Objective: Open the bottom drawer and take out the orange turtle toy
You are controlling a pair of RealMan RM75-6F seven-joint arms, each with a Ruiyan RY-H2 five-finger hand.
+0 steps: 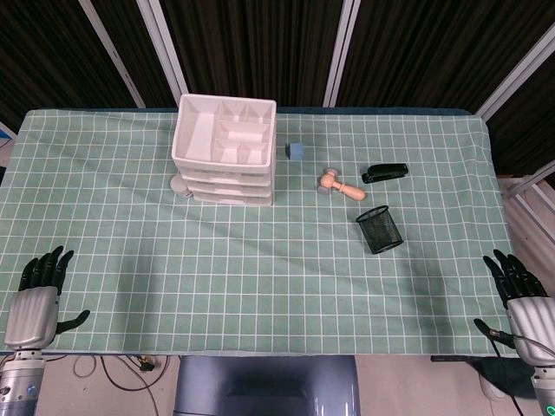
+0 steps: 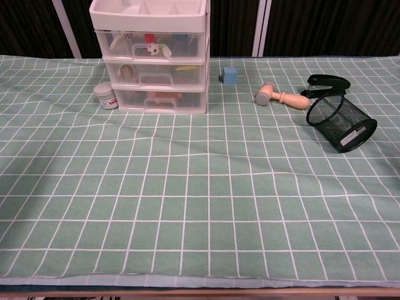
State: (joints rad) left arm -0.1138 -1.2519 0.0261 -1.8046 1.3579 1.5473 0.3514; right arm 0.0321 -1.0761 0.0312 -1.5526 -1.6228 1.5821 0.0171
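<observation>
A white drawer unit (image 1: 227,149) (image 2: 153,56) with three clear drawers stands at the back of the table. Its bottom drawer (image 2: 159,100) is closed, and something orange-pink shows dimly through its front. My left hand (image 1: 39,295) rests at the table's near left edge, fingers apart, holding nothing. My right hand (image 1: 520,295) sits at the near right edge, also with fingers spread and nothing in it. Both are far from the drawers. The chest view shows neither hand.
A small white jar (image 2: 106,96) stands left of the unit. A blue cube (image 2: 229,75), a wooden mallet (image 2: 281,97), a black stapler (image 2: 327,84) and a tipped black mesh cup (image 2: 340,123) lie to the right on the green checked cloth (image 2: 187,200).
</observation>
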